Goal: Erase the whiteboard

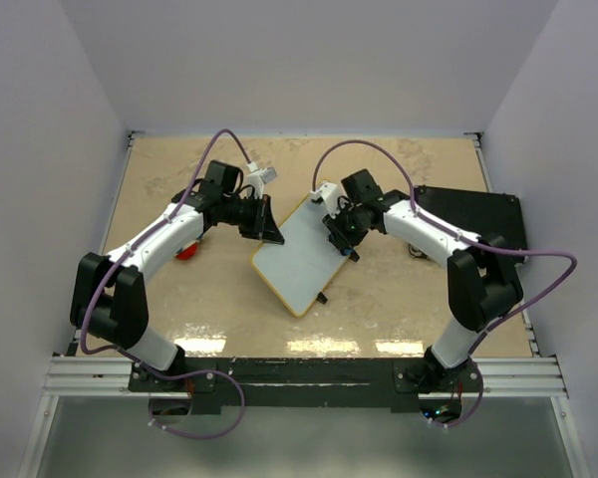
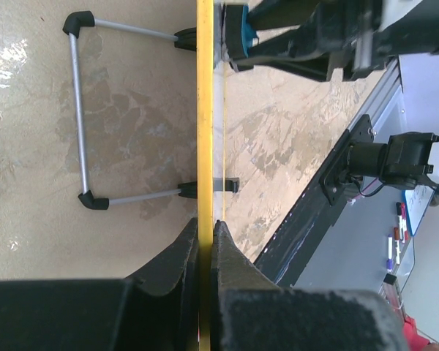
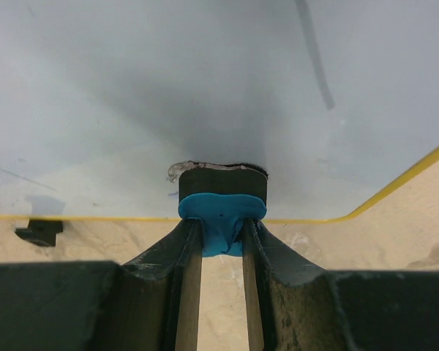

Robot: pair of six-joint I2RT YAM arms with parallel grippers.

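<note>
The whiteboard (image 1: pixel 295 264), white with a thin yellow frame, stands tilted on the table's middle. Its face looks wiped in the top view. My left gripper (image 1: pixel 270 233) is shut on the board's upper left edge. The left wrist view shows the yellow frame (image 2: pixel 204 110) edge-on, clamped between the jaws of the left gripper (image 2: pixel 207 228). My right gripper (image 1: pixel 341 241) is shut on a blue eraser (image 3: pixel 221 210), and its black felt (image 3: pixel 222 178) presses against the whiteboard (image 3: pixel 168 88). A dark streak (image 3: pixel 314 62) shows on the board at upper right.
A black rectangular case (image 1: pixel 478 214) lies at the right, behind my right arm. A small red object (image 1: pixel 186 251) sits under my left forearm. The board's wire stand (image 2: pixel 77 110) rests on the table behind it. A black tab (image 3: pixel 38 231) sticks out from the frame.
</note>
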